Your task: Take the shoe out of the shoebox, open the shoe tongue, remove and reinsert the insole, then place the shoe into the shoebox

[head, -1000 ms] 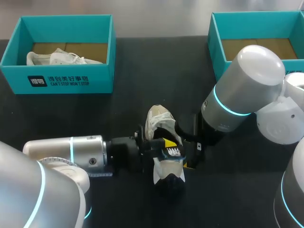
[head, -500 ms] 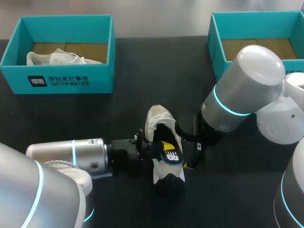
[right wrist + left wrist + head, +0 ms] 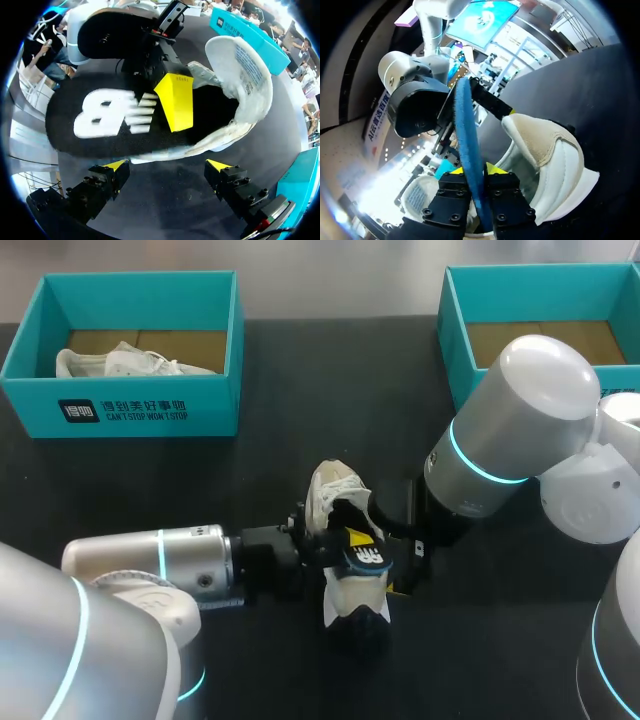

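The jaws of the left arm (image 3: pixel 150 560) grip the insole (image 3: pixel 467 145) (blue underside) over the shoe (image 3: pixel 335 495). The jaws of the right arm (image 3: pixel 500 440) stand open beside the shoe.

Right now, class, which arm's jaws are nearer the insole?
Left. On the left arm the jaws are clamped on the insole from both sides; on the right arm they stand open, just short of it.

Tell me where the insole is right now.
In the head view the insole sits near the middle, clamped in the left gripper just above the white shoe and its opening.
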Robot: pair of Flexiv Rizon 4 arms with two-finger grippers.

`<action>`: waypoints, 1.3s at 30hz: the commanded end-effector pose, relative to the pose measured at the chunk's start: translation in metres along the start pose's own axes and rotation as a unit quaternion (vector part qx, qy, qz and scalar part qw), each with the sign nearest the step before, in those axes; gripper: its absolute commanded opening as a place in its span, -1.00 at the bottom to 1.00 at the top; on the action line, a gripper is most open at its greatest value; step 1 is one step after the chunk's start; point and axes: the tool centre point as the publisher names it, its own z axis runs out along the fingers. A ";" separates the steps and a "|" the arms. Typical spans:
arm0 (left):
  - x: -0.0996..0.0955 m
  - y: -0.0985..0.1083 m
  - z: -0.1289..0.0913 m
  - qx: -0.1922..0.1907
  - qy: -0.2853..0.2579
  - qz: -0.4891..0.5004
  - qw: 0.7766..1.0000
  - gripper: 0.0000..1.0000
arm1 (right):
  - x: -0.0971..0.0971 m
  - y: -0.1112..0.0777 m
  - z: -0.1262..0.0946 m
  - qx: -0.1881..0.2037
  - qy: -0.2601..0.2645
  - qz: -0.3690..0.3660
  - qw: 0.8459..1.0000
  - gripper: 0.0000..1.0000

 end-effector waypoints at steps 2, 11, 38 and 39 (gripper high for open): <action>-0.001 -0.010 -0.011 0.005 -0.003 -0.006 1.000 -0.02 | 0.001 0.000 0.001 0.000 -0.001 0.000 1.000 1.00; -0.007 -0.025 -0.017 0.021 -0.023 -0.019 0.999 -0.64 | 0.001 0.000 0.001 0.000 -0.001 0.000 1.000 1.00; 0.004 0.014 0.000 -0.002 0.001 0.021 1.000 -1.00 | 0.001 0.000 0.001 0.000 -0.001 0.000 1.000 1.00; 0.003 0.011 0.000 -0.003 0.001 0.020 1.000 -1.00 | 0.001 0.000 0.001 0.000 -0.001 0.000 1.000 1.00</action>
